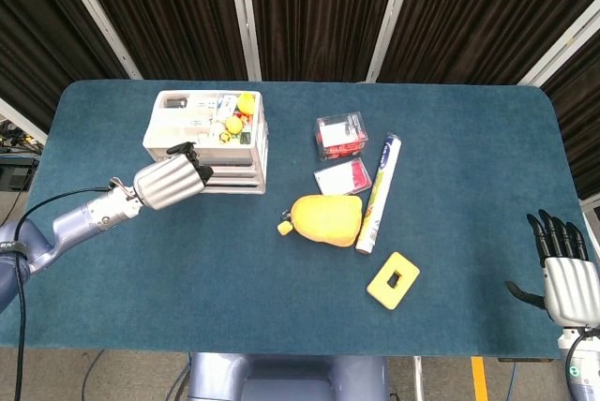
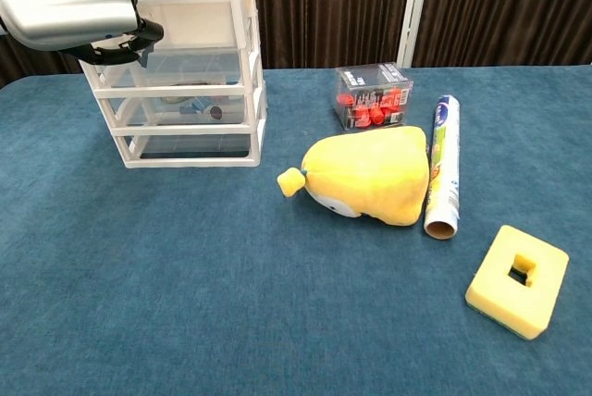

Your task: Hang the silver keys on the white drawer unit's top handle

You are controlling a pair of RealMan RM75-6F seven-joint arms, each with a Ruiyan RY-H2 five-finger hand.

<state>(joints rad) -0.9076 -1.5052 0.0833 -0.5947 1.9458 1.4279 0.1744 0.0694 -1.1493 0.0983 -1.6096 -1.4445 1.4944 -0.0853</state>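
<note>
**Observer:** Where are the silver keys?

**Me:** I can't find them in either view. They are not on the bare counter [image 1: 187,260]. If I have them, they are tucked under my left hand [image 1: 171,182], out of sight.

**Observer:** So is the left hand clenched or grasping?

**Me:** Cannot tell. Its dark fingers [image 2: 125,44] curl in against the top front of the white drawer unit [image 2: 190,91], about where the top handle should be. The handle itself is hidden behind them. My right hand [image 1: 567,281] is well apart at the counter's near right edge, with its fingers spread and holding nothing.

**Observer:** How will the keys handle?

**Me:** My judgement: light, hard metal, slippery, and loose on the ring, so they will swing and jingle. It is best to pinch the ring (not a blade) so that the loop hangs open for the handle. The keys are not fragile, but a slack pinch would drop them.
</note>
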